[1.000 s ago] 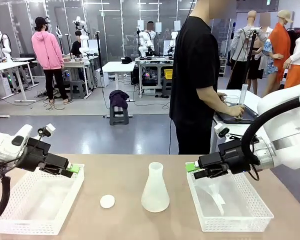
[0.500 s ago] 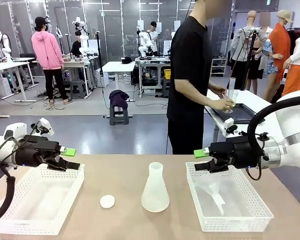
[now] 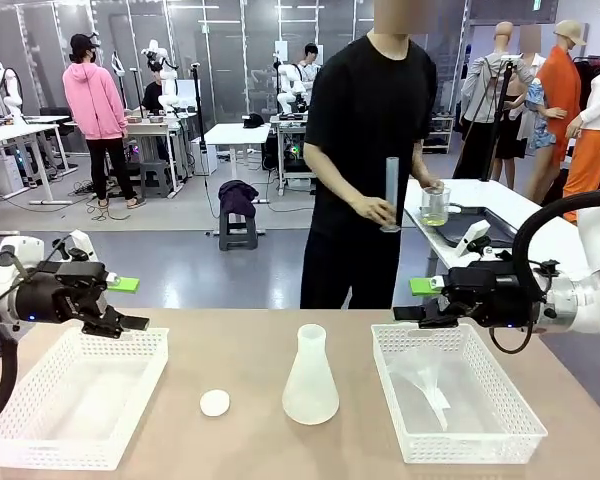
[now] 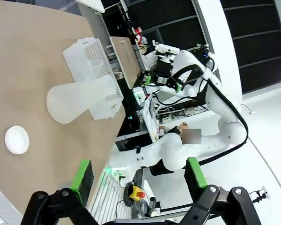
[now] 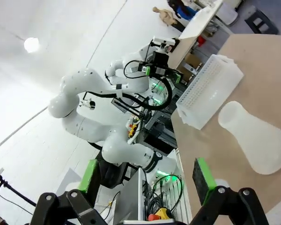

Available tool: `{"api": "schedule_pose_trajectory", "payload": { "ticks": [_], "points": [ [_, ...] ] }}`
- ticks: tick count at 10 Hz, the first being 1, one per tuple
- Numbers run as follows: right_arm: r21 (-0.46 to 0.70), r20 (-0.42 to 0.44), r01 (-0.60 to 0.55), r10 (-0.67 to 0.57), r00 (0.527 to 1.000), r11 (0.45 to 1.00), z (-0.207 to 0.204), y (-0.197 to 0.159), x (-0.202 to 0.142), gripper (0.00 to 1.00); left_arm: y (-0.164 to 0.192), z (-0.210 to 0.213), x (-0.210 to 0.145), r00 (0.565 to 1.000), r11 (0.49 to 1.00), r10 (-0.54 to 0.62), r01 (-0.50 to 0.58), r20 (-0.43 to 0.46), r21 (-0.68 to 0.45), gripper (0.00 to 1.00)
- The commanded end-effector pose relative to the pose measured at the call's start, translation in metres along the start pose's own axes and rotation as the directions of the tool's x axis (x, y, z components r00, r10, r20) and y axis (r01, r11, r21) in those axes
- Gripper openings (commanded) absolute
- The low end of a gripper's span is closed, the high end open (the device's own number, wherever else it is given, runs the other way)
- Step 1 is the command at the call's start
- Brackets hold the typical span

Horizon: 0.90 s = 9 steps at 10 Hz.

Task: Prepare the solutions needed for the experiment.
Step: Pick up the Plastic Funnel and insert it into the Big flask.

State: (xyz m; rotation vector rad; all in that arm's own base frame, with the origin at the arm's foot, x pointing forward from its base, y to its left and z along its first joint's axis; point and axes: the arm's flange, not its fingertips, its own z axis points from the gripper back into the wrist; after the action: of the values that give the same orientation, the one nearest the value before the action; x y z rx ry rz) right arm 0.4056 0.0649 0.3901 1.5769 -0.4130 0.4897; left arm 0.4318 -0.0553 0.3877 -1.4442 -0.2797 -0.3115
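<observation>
Sensibly, the left gripper (image 3: 128, 304) and right gripper (image 3: 416, 302) hang wide open and empty on either side of the flask (image 3: 310, 378), and should wait clear of its mouth while the person (image 3: 365, 120) well behind it holds the solutions (image 3: 435, 216) in a beaker (image 3: 436, 200).

Two black fingers (image 4: 83, 174) with green pads rise from the bottom edge. They belong to the left gripper (image 4: 139, 174) and stand wide apart with nothing between them. The brown desk (image 4: 28, 47) takes up the upper left, tilted by the wrist's roll. On it stands a frosted translucent conical flask (image 4: 79, 98), its wide base toward the left of the frame. It overlaps a white perforated plastic basket (image 4: 91, 55) behind it. A small white round disc (image 4: 17, 139) sits apart from the flask, near the left edge. Right of centre arches the white right arm (image 4: 215, 101). A red push-button on a yellow base (image 4: 137, 192) shows low between the fingers.
</observation>
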Motion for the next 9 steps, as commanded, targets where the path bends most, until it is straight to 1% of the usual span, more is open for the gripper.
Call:
{"api": "schedule_pose_trajectory", "payload": {
  "ticks": [1,4,5,6,9],
  "points": [
    [0.037,-0.027,-0.053,0.054,0.998,0.998,0.0008,0.0027,-0.0047,1.00,-0.0074,0.0012,-0.0053,0.999,0.995,0.032,-0.030,0.020,-0.092,1.00],
    [0.030,-0.043,-0.082,0.083,0.996,0.996,-0.0008,0.0097,-0.0068,1.00,-0.0098,0.0032,-0.0045,1.000,0.989,0.030,-0.031,-0.009,-0.143,1.00],
    [-0.014,-0.031,-0.062,0.061,0.998,0.998,-0.0037,0.0087,-0.0069,1.00,-0.0115,0.0043,-0.0053,1.000,0.995,0.025,-0.025,0.004,-0.100,1.00],
    [0.034,-0.031,-0.053,0.054,0.998,0.998,-0.0019,0.0062,-0.0032,1.00,-0.0082,0.0038,-0.0075,1.000,0.994,0.013,-0.016,-0.023,-0.108,1.00],
    [0.034,-0.031,-0.053,0.054,0.998,0.998,-0.0019,0.0062,-0.0032,1.00,-0.0082,0.0038,-0.0075,1.000,0.994,0.013,-0.016,-0.023,-0.108,1.00]
  ]
}}
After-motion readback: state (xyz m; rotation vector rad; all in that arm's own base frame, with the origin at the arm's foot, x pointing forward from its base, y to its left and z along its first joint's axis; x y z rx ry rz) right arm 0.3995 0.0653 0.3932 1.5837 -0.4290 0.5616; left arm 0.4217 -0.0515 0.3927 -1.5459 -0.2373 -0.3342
